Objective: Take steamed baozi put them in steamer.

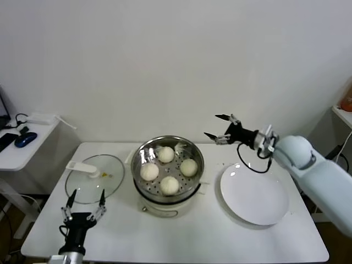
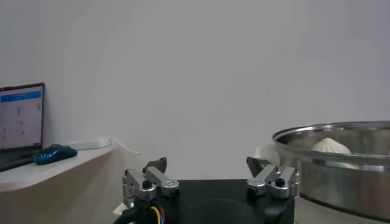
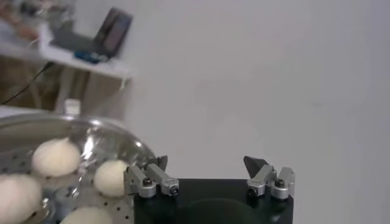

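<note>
Several off-white baozi [image 1: 165, 154] [image 1: 188, 167] [image 1: 149, 171] lie on the perforated tray inside the shiny steel steamer [image 1: 144, 150] at the table's middle. My right gripper [image 1: 220, 127] is open and empty, raised behind and right of the steamer, above the far edge of the white plate. In the right wrist view the baozi [image 3: 55, 156] and the steamer [image 3: 137, 146] show beside my gripper [image 3: 206, 162]. My left gripper [image 1: 84, 202] is open and empty near the table's front left; its wrist view shows it [image 2: 208, 163], the steamer wall [image 2: 341, 170] and one baozi [image 2: 329, 145].
A white plate [image 1: 254, 194] lies right of the steamer with nothing on it. A flat glass lid [image 1: 94, 177] with a white handle lies left of the steamer. A side table [image 1: 22, 146] with a blue mouse stands at the far left.
</note>
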Available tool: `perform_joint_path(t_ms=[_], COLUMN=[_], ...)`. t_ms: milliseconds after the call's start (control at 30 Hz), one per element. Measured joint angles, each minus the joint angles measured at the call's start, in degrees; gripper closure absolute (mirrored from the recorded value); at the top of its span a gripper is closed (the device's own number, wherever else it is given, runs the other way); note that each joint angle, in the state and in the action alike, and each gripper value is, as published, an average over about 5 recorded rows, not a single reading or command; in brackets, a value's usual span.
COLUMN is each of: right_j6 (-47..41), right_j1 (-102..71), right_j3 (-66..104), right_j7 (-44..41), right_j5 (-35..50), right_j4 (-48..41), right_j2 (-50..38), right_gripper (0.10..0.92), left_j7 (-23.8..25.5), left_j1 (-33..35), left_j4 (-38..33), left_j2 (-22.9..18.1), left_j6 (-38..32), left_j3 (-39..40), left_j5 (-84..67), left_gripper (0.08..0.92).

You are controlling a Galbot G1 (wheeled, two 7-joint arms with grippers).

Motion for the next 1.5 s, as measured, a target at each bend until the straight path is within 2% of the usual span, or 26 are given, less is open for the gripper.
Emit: perform_joint_path(t_ms=[333, 700, 1067, 1500], right_j6=[7.3, 14.8, 18.6, 20.3], right_j1=[-28.4, -48.5, -58.7, -62.6], right_j3=[25.5, 35.0, 37.4, 38.1], right_j7=[8.3, 10.5, 10.1, 9.6], right_j5=[-4.3, -6.8, -8.6, -9.5], right_j4=[7.3, 12.0, 14.5, 14.7], right_j2=[12.3, 25.1, 31.5, 33.3], right_gripper=[0.203, 0.203, 0.203, 0.203], left_j7=[0.7, 2.4, 3.7, 4.9], left_j1=[0.0, -0.5, 0.8, 1.6], left_j4=[-0.3, -0.3, -0.1, -0.8], left_j2=[0.0, -0.2, -0.1, -0.5], left_j6=[2.9, 4.6, 4.0, 3.7], left_j3=[-1.0, -2.0, -3.2, -3.9], left_j5=[0.2, -0.2, -1.1, -1.5], left_gripper=[0.177, 0.177, 0.177, 0.177])
